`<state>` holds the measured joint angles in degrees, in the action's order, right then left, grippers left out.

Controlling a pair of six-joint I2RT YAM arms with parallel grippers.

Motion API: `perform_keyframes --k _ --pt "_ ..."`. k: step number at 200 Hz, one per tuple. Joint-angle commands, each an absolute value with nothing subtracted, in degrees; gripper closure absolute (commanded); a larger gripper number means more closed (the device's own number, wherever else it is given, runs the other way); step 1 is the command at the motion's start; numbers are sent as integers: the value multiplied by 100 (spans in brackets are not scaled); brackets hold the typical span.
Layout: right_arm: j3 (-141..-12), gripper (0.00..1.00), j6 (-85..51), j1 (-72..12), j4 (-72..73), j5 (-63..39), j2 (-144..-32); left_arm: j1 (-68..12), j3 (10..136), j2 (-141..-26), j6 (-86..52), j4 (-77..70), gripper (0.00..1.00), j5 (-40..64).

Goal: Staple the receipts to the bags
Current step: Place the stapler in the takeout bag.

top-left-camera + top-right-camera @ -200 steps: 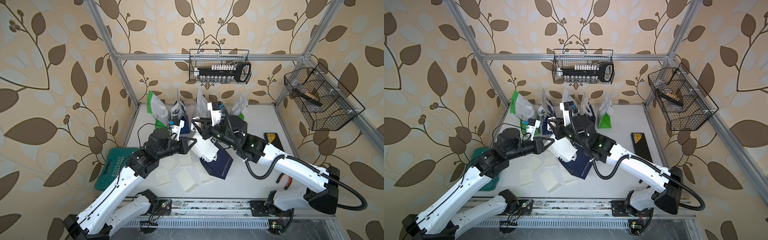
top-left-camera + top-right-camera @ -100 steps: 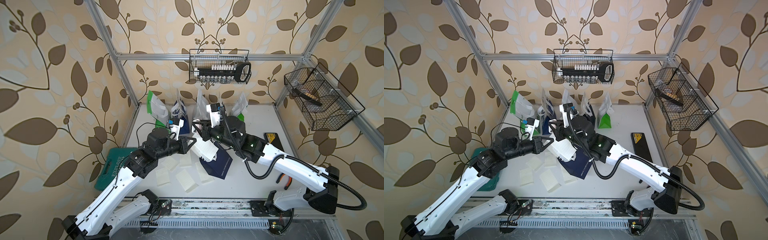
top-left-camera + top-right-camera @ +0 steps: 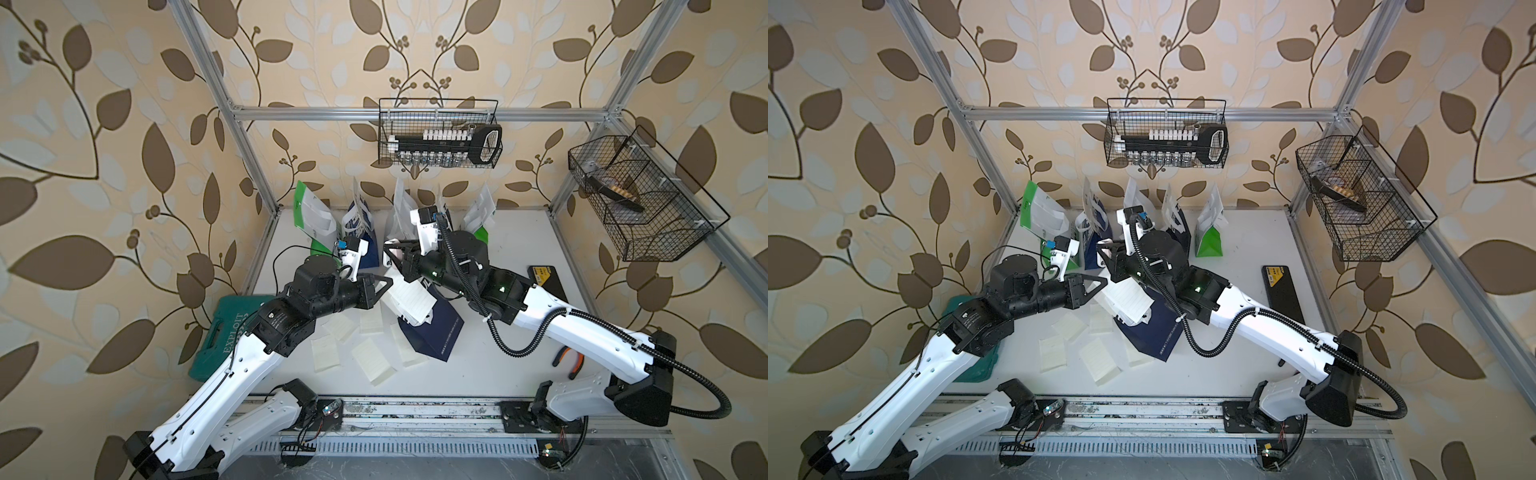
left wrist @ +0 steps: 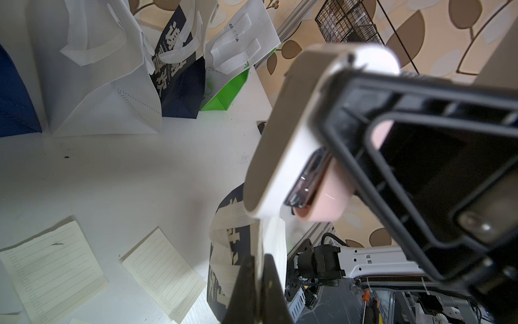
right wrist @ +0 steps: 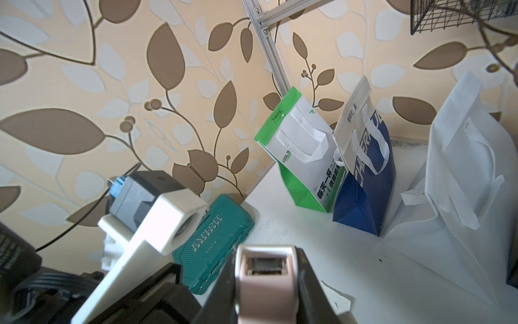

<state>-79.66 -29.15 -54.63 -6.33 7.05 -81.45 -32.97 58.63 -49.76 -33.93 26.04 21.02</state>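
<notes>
Six bags point(image 3: 1210, 243), five loose receipts point(image 3: 1098, 365), left tool point(image 4: 259, 280) pinching sixth receipt point(image 3: 1125, 297), right tool point(image 5: 266, 280) gripping one stapler point(image 4: 294, 134)

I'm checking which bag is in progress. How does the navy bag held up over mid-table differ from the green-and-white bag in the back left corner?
The navy bag is held up over mid-table; the green-and-white bag stands at the back wall. A receipt covers the navy bag's top, pinched there by the left end effector; the green-and-white bag shows no receipt and is untouched. Both have white strap handles.
</notes>
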Motion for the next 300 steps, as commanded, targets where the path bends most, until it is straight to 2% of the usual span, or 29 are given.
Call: perform_keyframes --k 1,107,193,300 --pt "-8216 100 -2813 -5482 -706 643 -8261 -3304 6109 -4980 -3223 2418 100 2230" --pt "-8102 100 -2761 -5514 -943 615 -8119 -3299 6179 -5001 -3191 2702 100 1655" --pt "-8356 100 -2475 -5569 -1722 776 -8218 -3304 6197 -4965 -2401 2552 100 1943" --pt "-8096 100 -2495 -5839 -1926 1125 -7878 -3305 6048 -4870 -1381 2153 100 2108"
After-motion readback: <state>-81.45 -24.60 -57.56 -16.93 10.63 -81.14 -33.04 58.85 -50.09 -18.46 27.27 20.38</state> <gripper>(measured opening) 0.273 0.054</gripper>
